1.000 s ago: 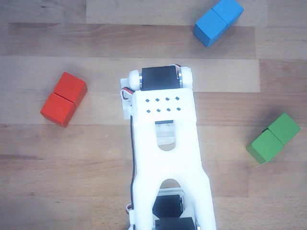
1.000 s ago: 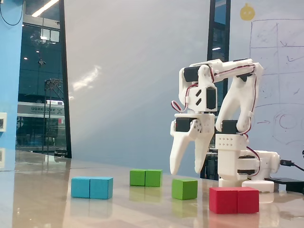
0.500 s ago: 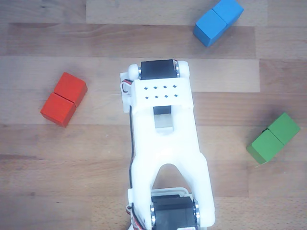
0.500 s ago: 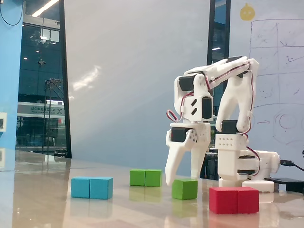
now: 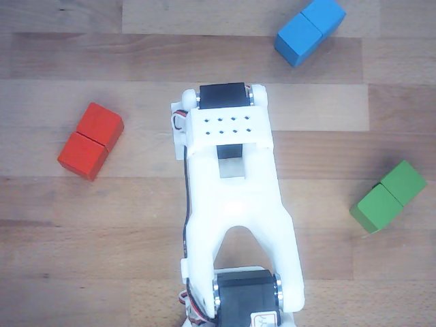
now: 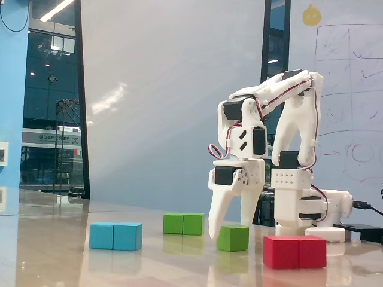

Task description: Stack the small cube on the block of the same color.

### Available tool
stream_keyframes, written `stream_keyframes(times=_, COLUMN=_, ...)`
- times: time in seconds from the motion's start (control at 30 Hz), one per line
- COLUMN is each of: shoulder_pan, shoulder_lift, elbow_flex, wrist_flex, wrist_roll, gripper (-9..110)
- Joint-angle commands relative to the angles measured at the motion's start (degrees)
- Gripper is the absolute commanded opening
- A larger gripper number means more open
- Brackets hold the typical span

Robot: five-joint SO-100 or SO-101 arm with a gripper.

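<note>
Over the small green wooden cube, the white two-finger gripper hangs with fingers apart, tips straddling the cube's top; contact cannot be told. Nothing is held. The cube sits on the pale wooden tabletop, hidden under the arm in the other view. The green oblong wooden block lies just behind-left of the cube in the fixed view, apart from it. The blue oblong block lies further left, the red oblong block front-right. Bare table surrounds the arm.
</note>
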Motion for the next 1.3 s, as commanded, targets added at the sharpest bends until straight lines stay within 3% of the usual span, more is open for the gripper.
stream_keyframes(times=0.0, shoulder_pan=0.2, shoulder_lift=0.3, elbow_flex=-4.8, wrist_flex=-0.5, wrist_roll=0.4, gripper=32)
stream_keyframes(times=0.77, shoulder_pan=0.2, shoulder_lift=0.2, elbow_flex=-4.8, wrist_flex=-0.5, wrist_roll=0.4, gripper=31)
stream_keyframes(times=1.27, shoulder_pan=0.2, shoulder_lift=0.3, elbow_flex=-4.9, wrist_flex=-0.6, wrist_roll=0.4, gripper=1)
